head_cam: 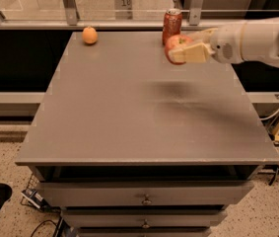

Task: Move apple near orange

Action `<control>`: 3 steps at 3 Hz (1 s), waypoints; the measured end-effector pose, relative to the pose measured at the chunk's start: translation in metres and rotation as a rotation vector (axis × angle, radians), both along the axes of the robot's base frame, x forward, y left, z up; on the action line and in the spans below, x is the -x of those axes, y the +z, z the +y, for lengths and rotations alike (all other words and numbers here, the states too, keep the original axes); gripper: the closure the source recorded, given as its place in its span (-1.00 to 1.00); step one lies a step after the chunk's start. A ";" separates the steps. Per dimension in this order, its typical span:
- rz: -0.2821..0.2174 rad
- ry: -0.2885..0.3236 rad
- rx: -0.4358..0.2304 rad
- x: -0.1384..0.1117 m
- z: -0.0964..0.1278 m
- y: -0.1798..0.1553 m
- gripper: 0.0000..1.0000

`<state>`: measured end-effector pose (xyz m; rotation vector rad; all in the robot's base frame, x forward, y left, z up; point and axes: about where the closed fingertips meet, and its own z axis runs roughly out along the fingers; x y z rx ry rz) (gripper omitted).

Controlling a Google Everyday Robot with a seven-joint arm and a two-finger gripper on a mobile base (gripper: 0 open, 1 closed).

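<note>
The red apple [175, 44] with yellowish patches is held in my gripper [188, 46], well above the grey table top [144, 107], in front of the red soda can. The gripper's cream fingers [191, 54] are shut on the apple, and the white arm reaches in from the right edge. The small orange [89, 35] sits on the table at the far left corner, well to the left of the apple. The apple's shadow falls on the table near the middle right.
A tall red soda can [172, 24] stands at the far edge of the table, just behind the held apple. A metal railing [70, 4] runs behind the table. Drawers [144, 199] are below the front edge.
</note>
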<state>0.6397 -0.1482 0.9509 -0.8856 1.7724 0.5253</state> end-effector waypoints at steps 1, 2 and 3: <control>0.010 0.009 -0.067 -0.049 0.037 0.008 1.00; 0.001 0.041 -0.108 -0.112 0.089 0.007 1.00; 0.000 0.042 -0.111 -0.115 0.092 0.006 1.00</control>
